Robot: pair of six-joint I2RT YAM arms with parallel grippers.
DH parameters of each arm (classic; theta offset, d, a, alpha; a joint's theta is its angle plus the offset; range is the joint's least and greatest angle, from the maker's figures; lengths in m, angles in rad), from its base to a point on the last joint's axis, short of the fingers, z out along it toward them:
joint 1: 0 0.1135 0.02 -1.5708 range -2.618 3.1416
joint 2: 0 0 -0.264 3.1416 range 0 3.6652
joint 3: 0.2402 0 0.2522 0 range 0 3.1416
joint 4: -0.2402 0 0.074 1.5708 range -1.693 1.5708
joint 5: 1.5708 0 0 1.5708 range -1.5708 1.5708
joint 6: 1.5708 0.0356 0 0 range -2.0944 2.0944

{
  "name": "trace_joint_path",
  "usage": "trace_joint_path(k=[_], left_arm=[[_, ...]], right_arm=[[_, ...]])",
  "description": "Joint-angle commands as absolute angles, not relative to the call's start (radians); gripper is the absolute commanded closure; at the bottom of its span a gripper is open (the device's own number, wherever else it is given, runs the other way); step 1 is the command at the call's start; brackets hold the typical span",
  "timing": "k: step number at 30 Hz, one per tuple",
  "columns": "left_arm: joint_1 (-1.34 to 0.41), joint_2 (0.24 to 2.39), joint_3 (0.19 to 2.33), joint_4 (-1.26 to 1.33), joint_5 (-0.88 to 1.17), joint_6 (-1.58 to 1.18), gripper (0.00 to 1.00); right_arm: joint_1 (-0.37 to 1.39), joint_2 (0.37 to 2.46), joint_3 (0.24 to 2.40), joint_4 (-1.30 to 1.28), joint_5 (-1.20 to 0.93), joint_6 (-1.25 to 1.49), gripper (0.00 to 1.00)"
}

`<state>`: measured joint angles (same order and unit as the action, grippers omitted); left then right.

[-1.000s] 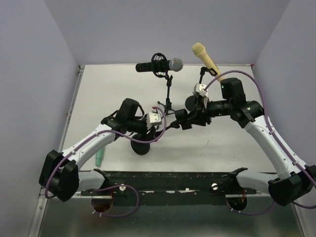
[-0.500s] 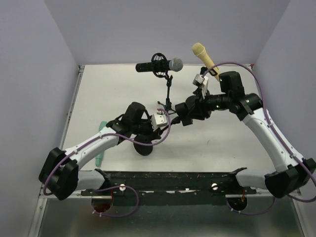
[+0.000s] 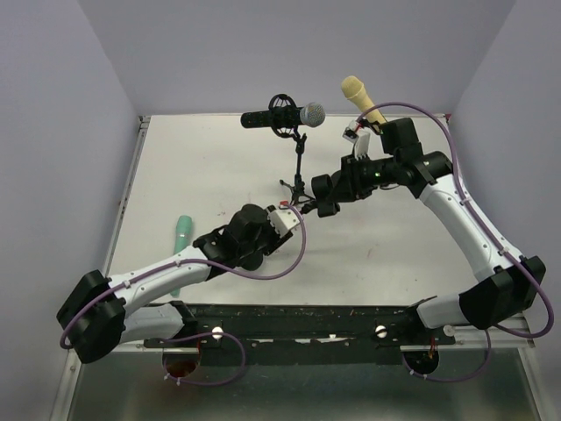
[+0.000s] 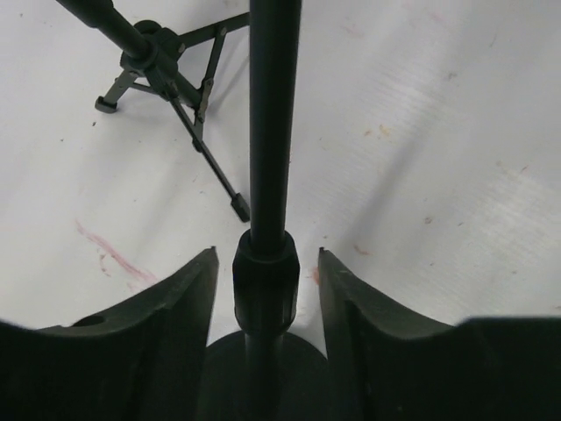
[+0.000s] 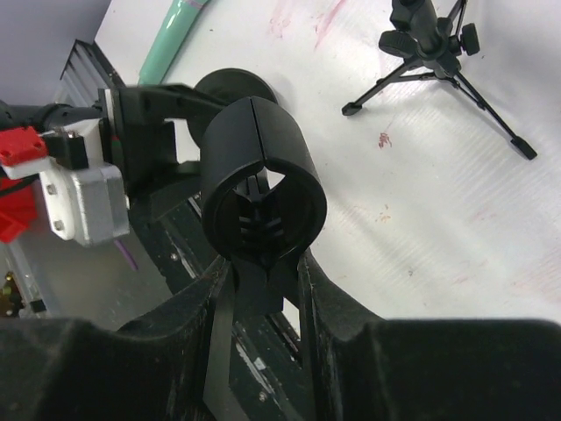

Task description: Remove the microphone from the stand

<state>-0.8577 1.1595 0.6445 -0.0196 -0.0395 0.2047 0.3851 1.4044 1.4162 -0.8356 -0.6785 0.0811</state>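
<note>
A black stand with a round base (image 4: 263, 368) has its pole (image 4: 273, 114) rising between the fingers of my left gripper (image 4: 266, 254), which is open with a gap on each side of the pole's collar. In the top view the left gripper (image 3: 294, 215) is low at mid-table. My right gripper (image 5: 263, 267) is shut on the stem of the stand's black microphone clip (image 5: 263, 189), which is empty. It shows in the top view (image 3: 320, 191) too. A green microphone (image 3: 180, 235) lies on the table to the left, also seen in the right wrist view (image 5: 180, 31).
A black microphone with a silver grille (image 3: 282, 116) sits in a shock mount on a tripod stand (image 4: 166, 79) at the back. A yellow microphone (image 3: 361, 98) stands behind the right arm. A black rail (image 3: 298, 311) runs along the near table edge.
The left arm has tilted with its gripper almost in place, uncovering more of the green microphone. The right gripper has moved back with the clip still in it.
</note>
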Motion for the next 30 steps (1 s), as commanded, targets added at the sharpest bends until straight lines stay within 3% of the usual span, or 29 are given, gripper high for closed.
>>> trace_joint_path(k=[1, 5, 19, 20, 21, 30], left_arm=[[-0.856, 1.097, 0.695, 0.003, 0.093, 0.207, 0.38], [-0.851, 1.045, 0.712, -0.122, 0.21, 0.222, 0.25], [-0.72, 0.923, 0.722, -0.249, 0.229, 0.216, 0.23], [-0.706, 0.93, 0.724, -0.236, 0.23, 0.21, 0.2], [-0.695, 0.934, 0.723, -0.218, 0.23, 0.2, 0.01], [-0.609, 0.959, 0.732, -0.204, 0.299, 0.104, 0.01]], right_arm=[[0.4, 1.362, 1.44, -0.855, -0.69, -0.032, 0.99], [0.402, 1.321, 1.514, -0.877, -0.715, -0.126, 0.99], [0.402, 1.293, 1.721, -1.16, -0.479, -0.383, 0.99], [0.402, 1.293, 1.733, -1.164, -0.471, -0.405, 0.99], [0.4, 1.295, 1.747, -1.169, -0.465, -0.417, 0.99], [0.405, 1.299, 1.714, -1.223, -0.436, -0.541, 0.99]])
